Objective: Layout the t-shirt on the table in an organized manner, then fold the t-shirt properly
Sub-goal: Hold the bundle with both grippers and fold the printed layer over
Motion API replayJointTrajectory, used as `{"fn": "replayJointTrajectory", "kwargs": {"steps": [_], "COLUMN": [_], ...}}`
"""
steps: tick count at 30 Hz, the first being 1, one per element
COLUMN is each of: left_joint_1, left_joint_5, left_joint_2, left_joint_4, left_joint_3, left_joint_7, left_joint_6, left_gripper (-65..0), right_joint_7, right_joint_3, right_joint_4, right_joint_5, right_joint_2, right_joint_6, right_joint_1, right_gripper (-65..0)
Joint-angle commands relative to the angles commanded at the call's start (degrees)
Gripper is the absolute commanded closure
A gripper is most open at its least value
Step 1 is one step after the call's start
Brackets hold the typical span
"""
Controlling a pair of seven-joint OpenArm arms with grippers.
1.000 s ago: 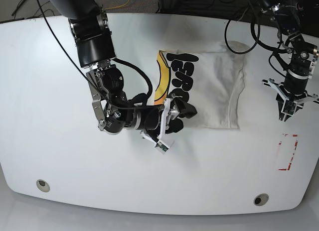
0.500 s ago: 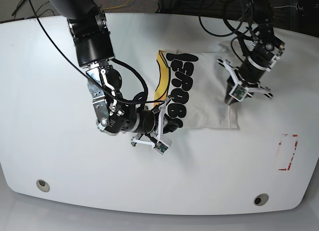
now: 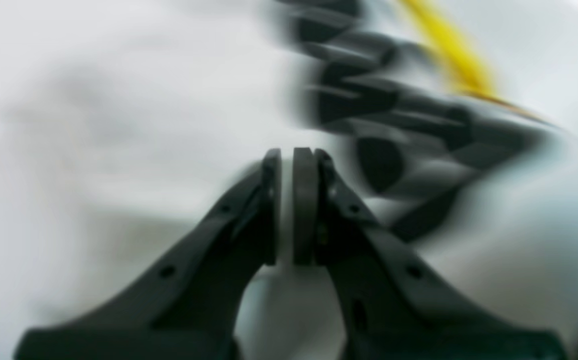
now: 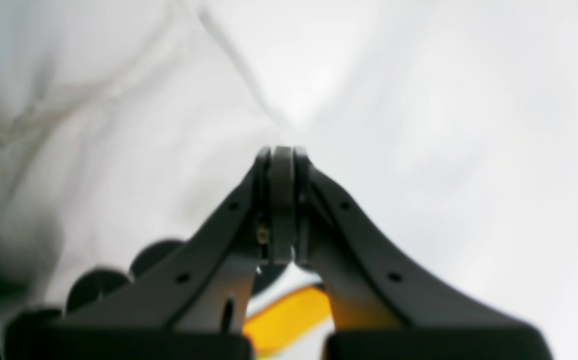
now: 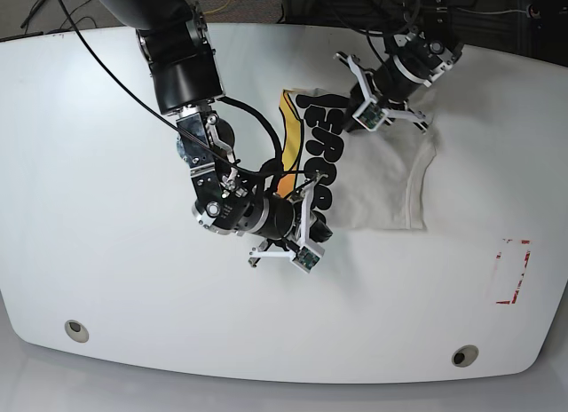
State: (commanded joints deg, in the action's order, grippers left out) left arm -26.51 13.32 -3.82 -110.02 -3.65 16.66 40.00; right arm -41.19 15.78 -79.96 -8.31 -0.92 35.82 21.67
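Judging by how the shirt (image 5: 373, 168) lies, the job looks well past the laying-out stage and somewhere in the folding: it sits near the middle of the table (image 5: 98, 279), toward the far edge, as a compact, roughly rectangular bundle with part of the print turned up along its left side, the yellow arc and black letters showing, and plain fabric with a sleeve seam on its right. The right gripper (image 5: 306, 230) is down at the bundle's near-left corner, and in its wrist view (image 4: 281, 200) the jaws are pressed together with hardly any gap; whether a thin layer of cloth is pinched there I cannot tell, though white fabric runs right up to the tips. The left gripper (image 5: 371, 101) is over the far edge of the shirt by the lettering, and its own view (image 3: 289, 205) is badly smeared, showing the jaws nearly closed with a thin slit between them and nothing clearly in it. What seems left is at least one more fold to square the bundle up and hide the loose sleeve edge, then smoothing; the outline is still uneven along the right side. The red tape mark (image 5: 513, 272) sits well apart, off to the right, with nothing on it.
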Motion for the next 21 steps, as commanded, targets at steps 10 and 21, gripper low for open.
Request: {"fn": "replayJointTrajectory", "kwargs": {"steps": [10, 21], "left_joint_1": [-1.93, -1.49], "left_joint_5": [0.09, 0.09], "left_joint_2": [1.05, 7.74], "left_joint_4": [0.53, 0.53], "left_joint_3": [0.35, 0.18], "left_joint_7": [0.18, 0.18], "left_joint_6": [0.00, 0.00], "left_gripper": [-2.7, -2.7], "right_joint_7": [10.99, 13.19], "right_joint_3": [0.35, 0.00], "right_joint_4": [13.01, 10.29], "right_joint_5": [1.67, 1.05], "right_joint_2": [-0.26, 4.92], "right_joint_6": [0.00, 0.00], "right_joint_1": [-1.58, -7.12], "right_gripper": [0.0, 0.0]}}
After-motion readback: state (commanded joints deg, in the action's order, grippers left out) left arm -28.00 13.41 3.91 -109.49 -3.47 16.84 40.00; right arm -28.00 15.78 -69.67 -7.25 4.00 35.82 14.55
